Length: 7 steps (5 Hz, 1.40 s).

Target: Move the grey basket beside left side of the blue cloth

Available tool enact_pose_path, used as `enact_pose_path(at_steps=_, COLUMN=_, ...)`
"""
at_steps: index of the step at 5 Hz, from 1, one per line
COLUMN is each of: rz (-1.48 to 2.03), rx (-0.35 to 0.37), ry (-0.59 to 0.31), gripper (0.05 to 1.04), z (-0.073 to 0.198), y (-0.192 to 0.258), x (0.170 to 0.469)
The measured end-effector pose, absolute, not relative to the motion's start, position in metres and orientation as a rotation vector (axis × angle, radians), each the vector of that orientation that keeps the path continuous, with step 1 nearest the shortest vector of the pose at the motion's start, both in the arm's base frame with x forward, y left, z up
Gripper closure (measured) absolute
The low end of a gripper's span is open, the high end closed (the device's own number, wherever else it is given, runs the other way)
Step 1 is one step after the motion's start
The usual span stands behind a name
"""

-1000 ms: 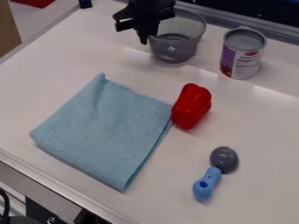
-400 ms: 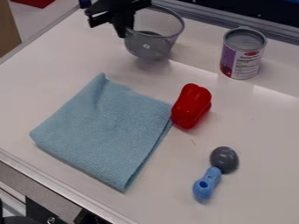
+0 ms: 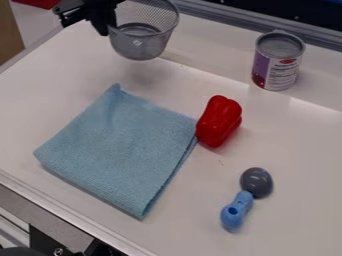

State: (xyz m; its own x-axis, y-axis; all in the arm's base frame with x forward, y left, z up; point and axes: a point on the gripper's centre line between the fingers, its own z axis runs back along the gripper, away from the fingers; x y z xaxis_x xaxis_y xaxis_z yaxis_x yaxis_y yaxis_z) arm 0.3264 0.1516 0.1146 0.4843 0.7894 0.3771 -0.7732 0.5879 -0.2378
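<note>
- White work surface point(image 3: 300, 135) was bordered by metal edging point(image 3: 47, 220) at the lower left.
- Gripper point(image 3: 105, 26): positioned at the upper left, above the surface, and closed on the near-left rim of the grey basket.
- Grey basket point(image 3: 140, 44): held upright or nearly so. Clearance was indicated by a soft shadow on the surface below it. It was located beyond the top corner of the cloth, not yet beside the left side.
- Blue cloth point(image 3: 120, 150): laid flat, with one corner pointed toward the basket.
- Red pepper point(image 3: 218, 122): placed at the right corner of the cloth, apparently touching it.
- Can point(image 3: 277, 61): stood upright at the upper right, well apart from the cloth.
- Blue-handled spoon point(image 3: 236, 210): laid at the lower right, with its grey head toward the pepper.
- Step in hand: transfer of the raised basket, judged partly complete.
- Next move: further travel toward the cloth's left side was required, then lowering onto bare surface and release. Cloth contact was to be avoided, lest the fabric be dragged.
</note>
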Motion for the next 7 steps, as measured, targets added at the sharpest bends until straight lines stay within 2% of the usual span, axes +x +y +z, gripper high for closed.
enact_pose_path(at_steps=1, rz=0.899, rx=-0.057, ry=-0.489, gripper=1.026, z=0.105, y=0.160, x=0.314)
enact_pose_path(at_steps=2, rz=0.870, rx=-0.042, ry=-0.566, gripper=1.026, z=0.113, y=0.171, x=0.302)
enact_pose_path(at_steps=3, rz=0.841, rx=-0.052, ry=-0.527, gripper=1.026, z=0.109, y=0.185, x=0.285)
enact_pose_path(at_steps=4, rz=0.811, rx=-0.068, ry=-0.545, gripper=1.026, z=0.107, y=0.199, x=0.272)
enact_pose_path(at_steps=5, rz=0.798, rx=-0.050, ry=-0.574, gripper=1.026, z=0.108, y=0.215, x=0.263)
enact_pose_path(at_steps=6, rz=0.804, rx=-0.035, ry=-0.564, gripper=1.026, z=0.097, y=0.229, x=0.257)
enact_pose_path(at_steps=7, rz=0.781, rx=0.003, ry=-0.504, gripper=1.026, z=0.087, y=0.238, x=0.254)
